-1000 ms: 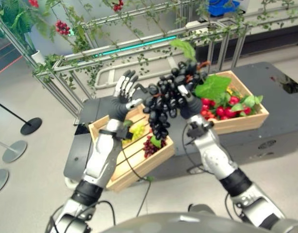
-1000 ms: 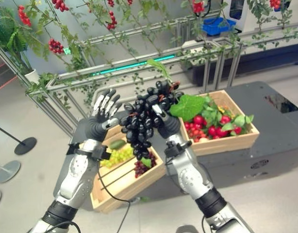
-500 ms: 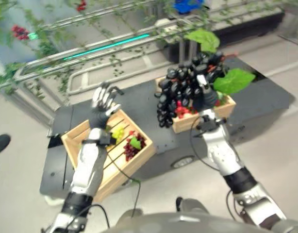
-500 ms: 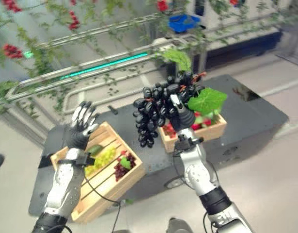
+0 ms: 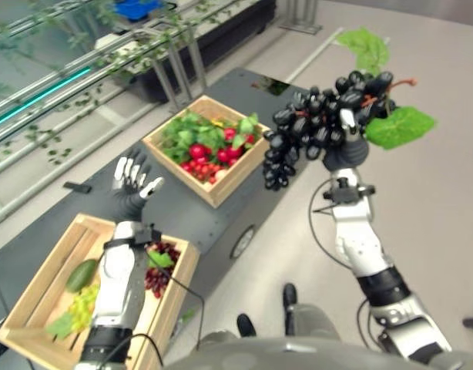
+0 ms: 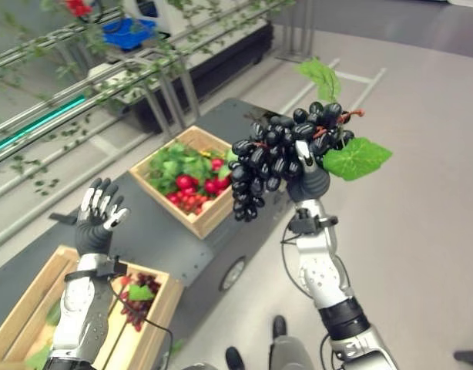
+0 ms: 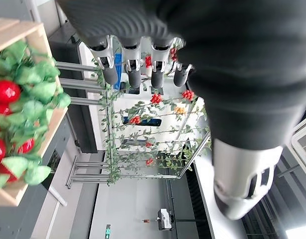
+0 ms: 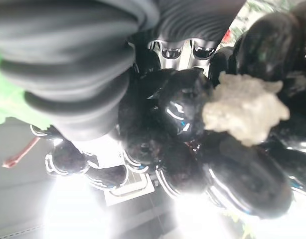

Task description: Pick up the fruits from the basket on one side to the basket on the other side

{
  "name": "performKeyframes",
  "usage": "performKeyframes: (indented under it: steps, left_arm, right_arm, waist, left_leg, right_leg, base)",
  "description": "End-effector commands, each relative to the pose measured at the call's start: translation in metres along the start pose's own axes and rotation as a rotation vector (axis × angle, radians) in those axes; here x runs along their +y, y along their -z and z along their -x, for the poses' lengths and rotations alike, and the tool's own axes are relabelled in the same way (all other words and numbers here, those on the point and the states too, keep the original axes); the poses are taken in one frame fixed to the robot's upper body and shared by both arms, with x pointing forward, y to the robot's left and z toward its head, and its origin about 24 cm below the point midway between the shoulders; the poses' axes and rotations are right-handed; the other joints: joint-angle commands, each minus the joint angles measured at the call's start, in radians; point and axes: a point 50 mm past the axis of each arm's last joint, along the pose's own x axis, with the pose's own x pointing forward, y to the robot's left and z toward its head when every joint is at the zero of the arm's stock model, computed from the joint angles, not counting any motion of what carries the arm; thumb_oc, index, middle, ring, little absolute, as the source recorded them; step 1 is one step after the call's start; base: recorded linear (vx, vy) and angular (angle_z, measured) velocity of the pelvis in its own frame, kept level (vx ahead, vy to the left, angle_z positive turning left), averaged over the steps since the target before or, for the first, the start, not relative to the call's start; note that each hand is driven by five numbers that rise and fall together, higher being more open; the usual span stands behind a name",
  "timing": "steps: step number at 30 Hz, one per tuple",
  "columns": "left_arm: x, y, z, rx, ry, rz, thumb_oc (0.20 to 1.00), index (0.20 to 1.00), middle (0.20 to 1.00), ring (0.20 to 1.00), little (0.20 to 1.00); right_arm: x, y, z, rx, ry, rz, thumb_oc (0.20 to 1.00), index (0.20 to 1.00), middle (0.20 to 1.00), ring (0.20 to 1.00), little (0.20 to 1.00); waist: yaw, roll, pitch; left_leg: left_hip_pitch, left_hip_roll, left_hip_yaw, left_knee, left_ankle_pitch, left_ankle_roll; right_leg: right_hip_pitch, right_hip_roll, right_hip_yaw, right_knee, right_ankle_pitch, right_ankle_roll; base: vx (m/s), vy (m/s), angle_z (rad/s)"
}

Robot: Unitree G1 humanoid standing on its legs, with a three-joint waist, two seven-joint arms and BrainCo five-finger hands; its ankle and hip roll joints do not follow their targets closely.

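Up high, R hand (image 5: 343,151) clamped round black grape bunch (image 5: 313,127); L hand (image 5: 132,189) upright, fingers apart.

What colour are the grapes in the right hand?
Glossy black grapes, clearest in the right eye view.

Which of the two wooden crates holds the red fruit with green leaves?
The farther crate, on the dark platform ahead. The nearer crate, bottom left, holds green grapes and a dark red bunch instead.

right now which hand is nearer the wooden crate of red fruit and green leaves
Left. The left hand hovers open beside the wooden crate of red fruit and green leaves; the right hand holds the black grape bunch high, farther away.
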Motion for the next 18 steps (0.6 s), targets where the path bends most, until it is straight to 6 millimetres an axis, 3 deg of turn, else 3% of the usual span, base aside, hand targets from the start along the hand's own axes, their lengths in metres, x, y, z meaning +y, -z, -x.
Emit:
performKeyframes:
  steps: [1, 3, 4, 6, 10, 11, 12, 13, 15, 16, 17, 18]
  left_arm:
    - [0.007, -0.034, -0.009, -0.164, 0.02, -0.076, 1.0, 1.0, 1.0, 1.0, 1.0]
    - [0.006, -0.036, -0.009, -0.18, 0.015, -0.065, 1.0, 1.0, 1.0, 1.0, 1.0]
    - [0.006, -0.035, -0.008, -0.179, 0.012, -0.061, 1.0, 1.0, 1.0, 1.0, 1.0]
    - [0.004, -0.034, -0.012, -0.188, -0.007, -0.054, 1.0, 1.0, 1.0, 1.0, 1.0]
    - [-0.001, -0.035, -0.015, -0.203, -0.003, -0.05, 1.0, 1.0, 1.0, 1.0, 1.0]
    - [-0.003, -0.031, -0.015, -0.189, -0.019, -0.015, 1.0, 1.0, 1.0, 1.0, 1.0]
    - [-0.004, -0.029, -0.015, -0.182, -0.018, -0.006, 1.0, 1.0, 1.0, 1.0, 1.0]
    - [-0.004, -0.029, -0.015, -0.183, -0.017, -0.006, 1.0, 1.0, 1.0, 1.0, 1.0]
    - [-0.006, -0.028, -0.017, -0.182, -0.023, -0.004, 1.0, 1.0, 1.0, 1.0, 1.0]
    - [-0.008, -0.027, -0.016, -0.178, -0.036, -0.005, 1.0, 1.0, 1.0, 1.0, 1.0]
    - [-0.008, -0.027, -0.017, -0.179, -0.036, -0.005, 1.0, 1.0, 1.0, 1.0, 1.0]
    - [-0.007, -0.024, -0.016, -0.165, -0.061, -0.018, 1.0, 1.0, 1.0, 1.0, 1.0]
  right_arm:
    - [0.028, -0.02, -0.027, -0.126, -0.153, -0.005, 0.2, 0.2, 0.2, 0.2, 0.2]
    - [0.027, -0.022, -0.027, -0.127, -0.149, 0.012, 0.2, 0.2, 0.2, 0.2, 0.2]
    - [0.026, -0.024, -0.026, -0.13, -0.144, 0.019, 0.2, 0.2, 0.2, 0.2, 0.2]
    - [0.023, -0.034, -0.022, -0.151, -0.139, 0.054, 0.2, 0.2, 0.2, 0.2, 0.2]
    - [0.02, -0.046, -0.02, -0.176, -0.134, 0.09, 0.2, 0.2, 0.2, 0.2, 0.2]
    - [0.018, -0.05, -0.02, -0.195, -0.112, 0.098, 0.2, 0.2, 0.2, 0.2, 0.2]
    - [0.016, -0.051, -0.02, -0.203, -0.1, 0.09, 0.2, 0.2, 0.2, 0.2, 0.2]
    - [0.016, -0.051, -0.02, -0.204, -0.1, 0.09, 0.2, 0.2, 0.2, 0.2, 0.2]
    - [0.014, -0.053, -0.018, -0.214, -0.076, 0.095, 0.2, 0.2, 0.2, 0.2, 0.2]
    - [0.013, -0.052, -0.018, -0.22, -0.061, 0.092, 0.2, 0.2, 0.2, 0.2, 0.2]
    - [0.013, -0.052, -0.018, -0.221, -0.061, 0.092, 0.2, 0.2, 0.2, 0.2, 0.2]
    - [0.01, -0.051, -0.017, -0.22, -0.04, 0.093, 0.2, 0.2, 0.2, 0.2, 0.2]
  waist:
    - [0.0, -0.014, -0.032]
    - [0.005, -0.033, -0.049]
    - [-0.001, -0.042, -0.052]
    - [-0.024, -0.059, -0.056]
    - [-0.045, -0.072, -0.057]
    - [-0.052, -0.087, -0.05]
    - [-0.051, -0.092, -0.044]
    - [-0.05, -0.09, -0.042]
    - [-0.053, -0.113, -0.02]
    - [-0.044, -0.127, -0.01]
    - [-0.044, -0.13, -0.012]
    - [-0.028, -0.145, -0.009]
  left_leg:
    - [0.029, -0.052, -0.204, 0.023, -0.093, -0.004]
    - [0.031, -0.054, -0.173, 0.037, -0.106, -0.01]
    - [0.032, -0.046, -0.16, 0.052, -0.109, -0.018]
    - [0.027, -0.012, -0.154, 0.11, -0.122, -0.036]
    - [0.026, 0.041, -0.119, 0.195, -0.129, -0.062]
    - [-0.007, 0.108, -0.115, 0.355, -0.081, -0.106]
    - [-0.029, 0.147, -0.122, 0.434, -0.034, -0.134]
    - [-0.033, 0.154, -0.124, 0.443, -0.035, -0.14]
    - [-0.066, 0.201, -0.129, 0.557, 0.071, -0.157]
    - [-0.11, 0.151, -0.205, 0.605, 0.072, -0.155]
    - [-0.112, 0.147, -0.202, 0.6, 0.076, -0.152]
    - [-0.2, 0.045, -0.286, 0.57, 0.022, -0.131]
  right_leg:
    - [0.052, -0.014, 0.002, -0.023, 0.034, 0.067]
    - [0.104, -0.005, -0.017, -0.107, 0.048, 0.078]
    - [0.113, 0.016, 0.003, -0.135, 0.053, 0.074]
    - [0.119, 0.055, 0.052, -0.155, 0.038, 0.062]
    - [0.142, 0.084, 0.067, -0.164, 0.01, 0.042]
    - [0.176, 0.115, 0.09, -0.182, -0.012, 0.017]
    - [0.198, 0.132, 0.102, -0.193, -0.025, 0.001]
    - [0.2, 0.138, 0.102, -0.195, -0.026, -0.003]
    - [0.219, 0.163, 0.128, -0.205, -0.026, -0.045]
    - [0.226, 0.169, 0.172, -0.204, -0.026, -0.061]
    - [0.222, 0.166, 0.172, -0.205, -0.023, -0.06]
    - [0.235, 0.172, 0.218, -0.217, -0.011, -0.056]
  base:
    - [0.03, -0.156, -1.3]
    - [0.08, -0.215, -0.94]
    - [0.11, -0.283, -0.45]
    - [0.13, -0.352, -0.46]
    - [0.1, -0.324, -0.38]
    - [0.17, -0.505, -0.39]
    - [0.13, -0.399, -0.55]
    - [0.01, -0.286, -0.7]
    - [0.02, -0.313, -0.57]
    - [0.08, -0.2, -0.56]
    - [0.12, -0.161, -1.1]
    - [0.06, -0.07, -1.07]
